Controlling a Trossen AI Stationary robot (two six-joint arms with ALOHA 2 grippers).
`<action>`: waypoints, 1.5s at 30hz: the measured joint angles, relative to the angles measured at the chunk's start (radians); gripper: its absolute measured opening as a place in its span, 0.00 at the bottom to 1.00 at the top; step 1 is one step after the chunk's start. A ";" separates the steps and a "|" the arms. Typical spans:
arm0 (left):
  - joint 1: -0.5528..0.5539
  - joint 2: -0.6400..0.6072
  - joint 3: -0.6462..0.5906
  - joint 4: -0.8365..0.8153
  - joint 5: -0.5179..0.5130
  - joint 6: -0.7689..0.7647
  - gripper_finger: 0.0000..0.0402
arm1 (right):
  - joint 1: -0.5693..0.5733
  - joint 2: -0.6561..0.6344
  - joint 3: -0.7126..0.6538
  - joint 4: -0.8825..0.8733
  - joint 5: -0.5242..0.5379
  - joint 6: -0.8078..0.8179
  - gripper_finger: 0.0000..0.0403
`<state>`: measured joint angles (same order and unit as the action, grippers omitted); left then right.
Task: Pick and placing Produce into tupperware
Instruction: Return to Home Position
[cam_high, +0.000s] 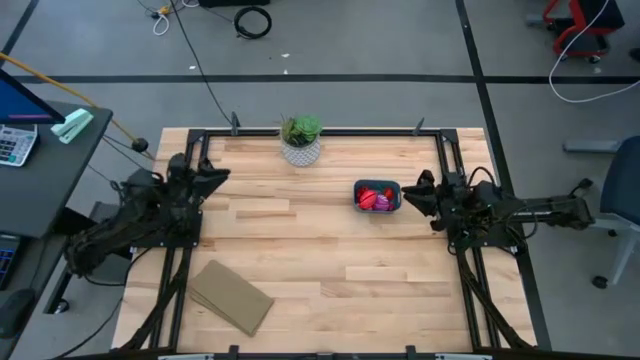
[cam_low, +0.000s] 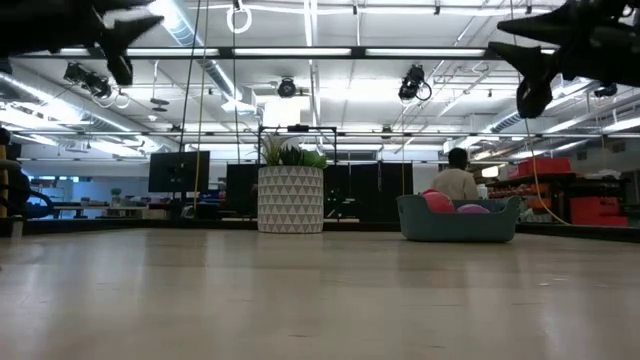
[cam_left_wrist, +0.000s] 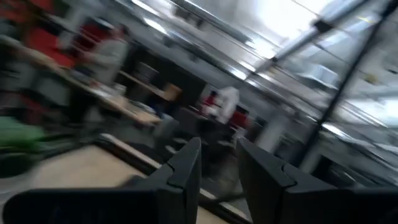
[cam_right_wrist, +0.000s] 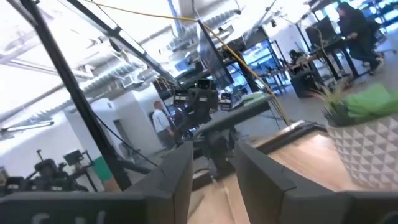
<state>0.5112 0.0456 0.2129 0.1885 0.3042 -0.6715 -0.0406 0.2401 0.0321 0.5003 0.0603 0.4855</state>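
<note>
- The rounded-rectangular teal-blue plastic tub (cam_high: 378, 183) stands on the right half of the light wooden table (cam_high: 320, 255). It is well apart from the green leafy plant in a white patterned pot (cam_high: 300, 140).
- The small red and purple toy produce (cam_high: 375, 199) lies inside the tub. No loose piece shows on the table, so the filling is judged complete.
- The right gripper (cam_high: 408, 195) sits just beside the tub's right wall as seen from above; the low view shows it raised high over the table. Its fingers (cam_right_wrist: 180, 168) stand slightly apart and hold nothing, as suits an arm with no item left to carry.
- The left gripper (cam_high: 222, 173) waits near the left table edge, lifted. Its fingers (cam_left_wrist: 186, 168) are slightly apart and empty. It is judged parked clear of the work area.
- The flat tan cardboard-like slab (cam_high: 232, 297) lies near the front-left corner and plays no part.
</note>
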 joint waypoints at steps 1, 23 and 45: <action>0.000 0.000 -0.015 0.004 -0.037 0.003 0.27 | 0.000 0.000 -0.008 0.002 0.005 0.010 0.31; 0.000 0.000 -0.204 -0.074 -0.229 0.052 0.27 | 0.000 0.106 -0.015 -0.305 0.200 0.169 0.32; -0.033 -0.007 -0.204 -0.134 -0.232 0.081 0.27 | 0.000 0.116 -0.015 -0.373 0.200 0.202 0.33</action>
<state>0.4787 0.0381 0.0087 0.0547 0.0721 -0.5909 -0.0406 0.3565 0.0168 0.1268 0.2604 0.6876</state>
